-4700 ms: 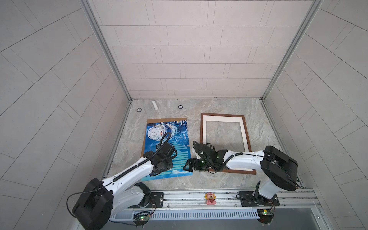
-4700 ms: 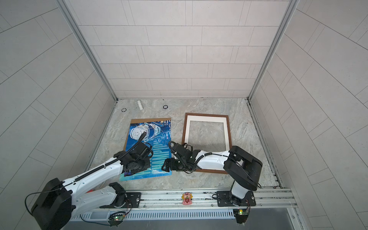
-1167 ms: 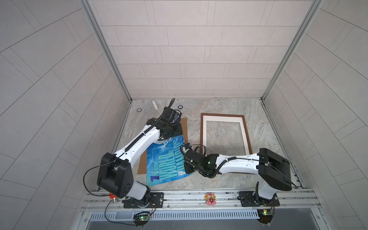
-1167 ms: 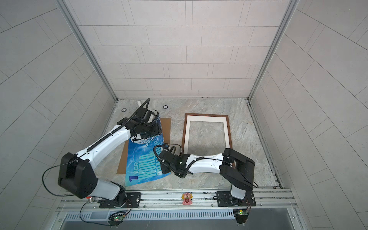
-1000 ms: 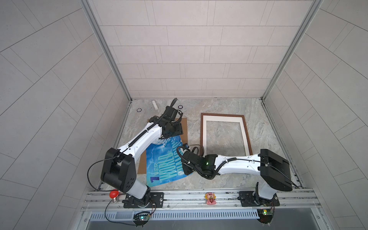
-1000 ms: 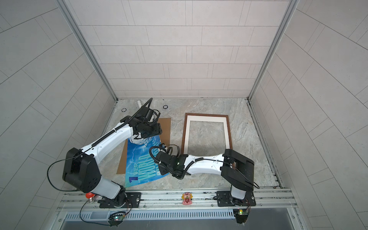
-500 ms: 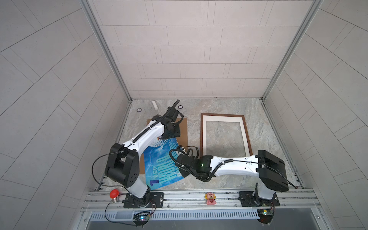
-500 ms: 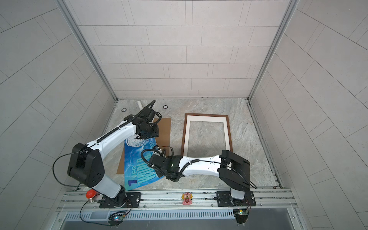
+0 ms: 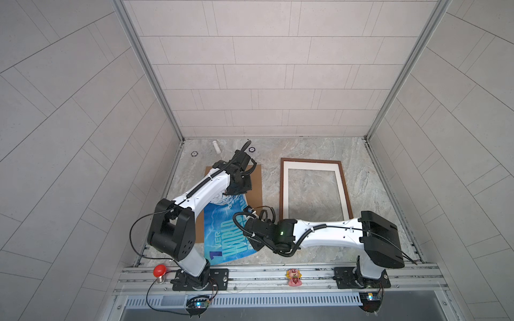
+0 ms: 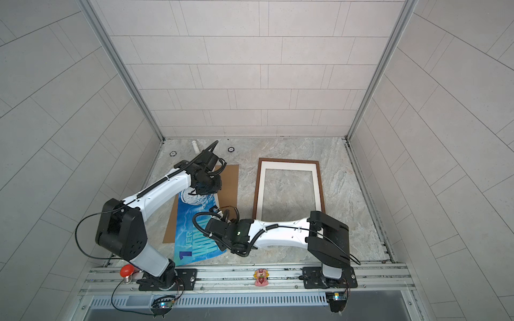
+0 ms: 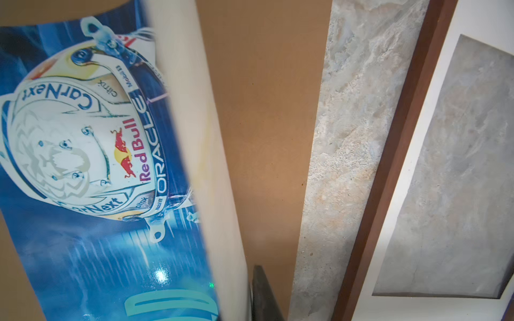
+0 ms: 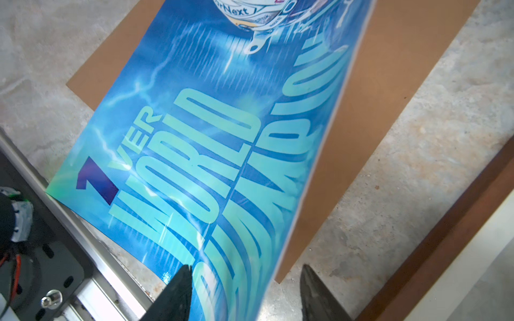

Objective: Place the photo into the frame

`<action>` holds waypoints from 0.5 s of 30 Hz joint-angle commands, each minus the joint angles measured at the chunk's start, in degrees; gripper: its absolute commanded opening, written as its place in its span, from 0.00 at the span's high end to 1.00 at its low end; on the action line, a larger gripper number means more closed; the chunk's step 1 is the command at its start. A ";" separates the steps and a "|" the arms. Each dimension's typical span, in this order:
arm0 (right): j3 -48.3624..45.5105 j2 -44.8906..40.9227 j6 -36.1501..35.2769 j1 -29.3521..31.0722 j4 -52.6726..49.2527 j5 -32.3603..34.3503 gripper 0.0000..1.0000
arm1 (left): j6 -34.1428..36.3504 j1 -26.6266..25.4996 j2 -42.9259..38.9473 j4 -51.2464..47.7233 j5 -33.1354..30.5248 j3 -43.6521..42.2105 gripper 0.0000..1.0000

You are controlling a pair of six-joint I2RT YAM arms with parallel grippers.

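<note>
Photo [image 9: 222,230] curled, far end lifted off cardboard [image 9: 257,183], pinched in clenched left hand [image 9: 235,193]; right hand [image 12: 244,275] released, jaws astride near edge; frame [image 9: 345,189] flat on bench [image 9: 370,200], apart.

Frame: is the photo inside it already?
No, the frame has nothing in its opening, and the photo is left of it in a top view, partly over the board.

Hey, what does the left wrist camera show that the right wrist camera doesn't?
Only the left wrist view shows the Red Bull logo and the ORACLE lettering. Only the right wrist view shows the purple number 1, the metal rail, and the right hand open astride the edge of the photo. Both show the photo, the frame, the cardboard backing board and the marble table.
</note>
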 commanded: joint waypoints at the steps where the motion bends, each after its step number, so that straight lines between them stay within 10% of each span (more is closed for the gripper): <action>1: 0.28 -6.66 -0.17 -0.47 -3.45 -0.66 0.32 | 0.17 0.90 0.36 -2.32 0.28 1.15 0.94; 7: -5.33 -20.26 2.80 -4.65 -4.89 -6.48 0.25 | 0.12 2.81 -2.19 -5.61 6.05 2.77 1.00; 15: -24.62 -41.76 3.51 -31.66 -4.78 -19.87 0.24 | -0.99 3.27 -7.52 -15.08 17.78 13.66 1.00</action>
